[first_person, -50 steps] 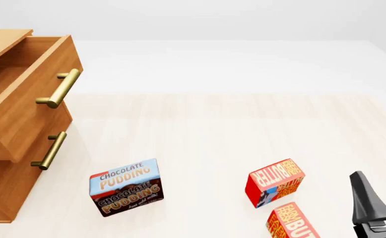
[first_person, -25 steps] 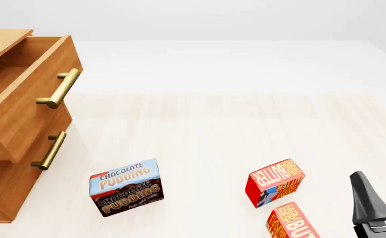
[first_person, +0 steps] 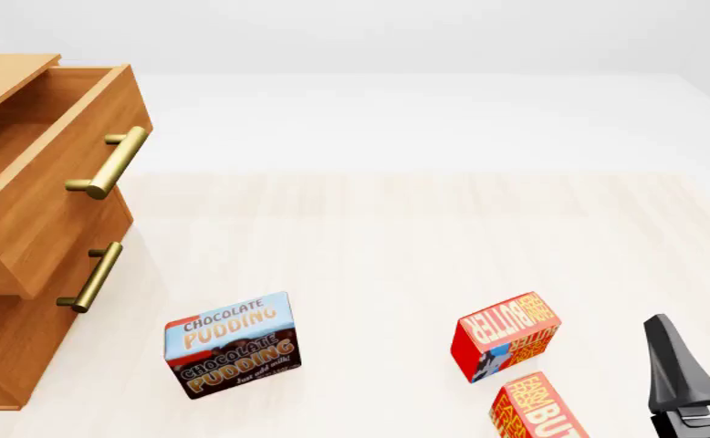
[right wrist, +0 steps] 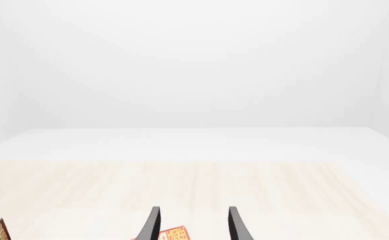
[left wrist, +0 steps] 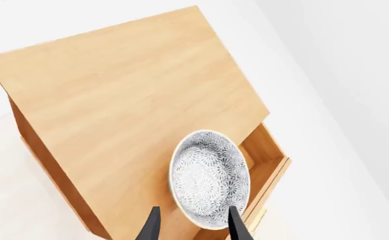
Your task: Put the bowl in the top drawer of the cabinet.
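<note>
In the left wrist view, the white bowl (left wrist: 211,177) with its grey floral pattern appears tilted, over the edge where the cabinet (left wrist: 128,100) top meets the pulled-out top drawer (left wrist: 269,159). My left gripper (left wrist: 193,227) is just above it with its fingers apart, one fingertip (left wrist: 237,226) overlapping the bowl's rim. The front view shows the cabinet (first_person: 2,356) at the far left with the top drawer (first_person: 38,201) open; the bowl and left arm are outside that view. At the bottom right, my right gripper (first_person: 704,351) stands open and holds nothing.
A chocolate pudding box (first_person: 230,344) stands in front of the cabinet. Two red butter boxes (first_person: 505,335) (first_person: 537,409) sit left of my right gripper. The lower drawer's brass handle (first_person: 91,276) is below the top drawer's handle (first_person: 109,164).
</note>
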Action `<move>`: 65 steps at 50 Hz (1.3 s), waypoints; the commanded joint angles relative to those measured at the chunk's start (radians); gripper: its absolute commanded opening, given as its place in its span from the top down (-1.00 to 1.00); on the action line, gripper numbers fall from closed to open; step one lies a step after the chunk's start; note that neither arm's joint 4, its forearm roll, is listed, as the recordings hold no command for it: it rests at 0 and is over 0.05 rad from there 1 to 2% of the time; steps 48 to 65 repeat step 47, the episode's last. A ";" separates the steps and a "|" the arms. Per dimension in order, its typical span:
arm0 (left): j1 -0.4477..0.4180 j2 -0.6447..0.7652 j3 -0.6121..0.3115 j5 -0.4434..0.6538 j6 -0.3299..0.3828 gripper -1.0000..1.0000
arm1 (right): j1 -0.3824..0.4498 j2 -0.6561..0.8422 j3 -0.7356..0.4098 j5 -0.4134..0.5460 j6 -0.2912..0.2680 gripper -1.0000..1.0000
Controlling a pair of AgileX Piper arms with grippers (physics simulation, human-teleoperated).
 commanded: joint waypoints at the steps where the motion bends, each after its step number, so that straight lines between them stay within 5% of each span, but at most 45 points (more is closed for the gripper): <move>1: -0.059 -0.050 -0.020 0.052 0.006 -1.00 | 0.001 0.000 0.000 -0.001 0.001 -1.00; 24: -0.186 -0.101 -0.041 0.097 -0.001 -1.00 | 0.002 0.000 0.000 -0.002 0.001 -1.00; 47: -0.337 -0.165 0.045 0.084 -0.029 -1.00 | 0.002 0.000 0.000 -0.005 0.002 -1.00; 65: -0.337 -0.165 0.045 0.084 -0.029 -1.00 | 0.002 0.000 0.000 -0.005 0.002 -1.00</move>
